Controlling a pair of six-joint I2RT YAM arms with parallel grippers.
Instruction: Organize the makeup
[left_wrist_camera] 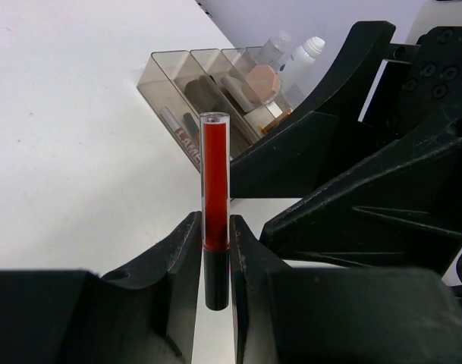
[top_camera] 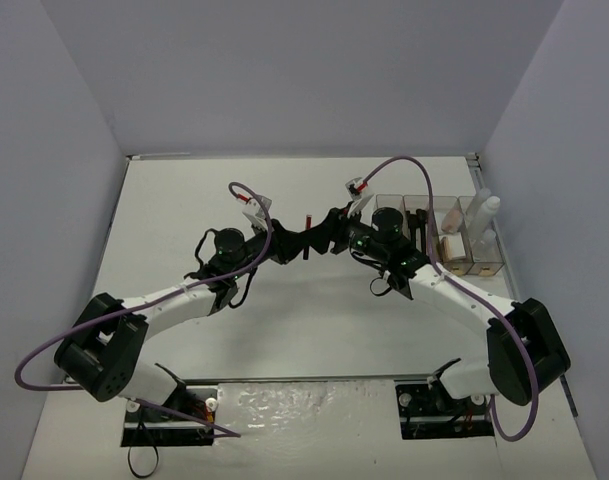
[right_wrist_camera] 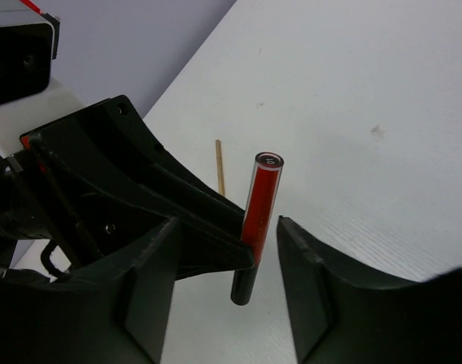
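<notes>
A red tube with a black end (left_wrist_camera: 215,182) stands upright above the table's middle, with my left gripper (left_wrist_camera: 215,221) shut on its lower part. The top view shows this red tube (top_camera: 307,238) between both grippers. My right gripper (right_wrist_camera: 227,227) is open around the red tube (right_wrist_camera: 259,205), one jaw on each side with gaps showing. A tan pencil (right_wrist_camera: 219,167) lies on the table beyond. The clear organizer (left_wrist_camera: 177,91) holds a pink compact (left_wrist_camera: 262,80) and white-capped bottles (left_wrist_camera: 310,49).
The organizer (top_camera: 454,240) stands at the table's right side, near the right wall. A white-capped bottle (top_camera: 489,210) rises from its far right compartment. Both arms meet over the table's middle, and their cables arch above them.
</notes>
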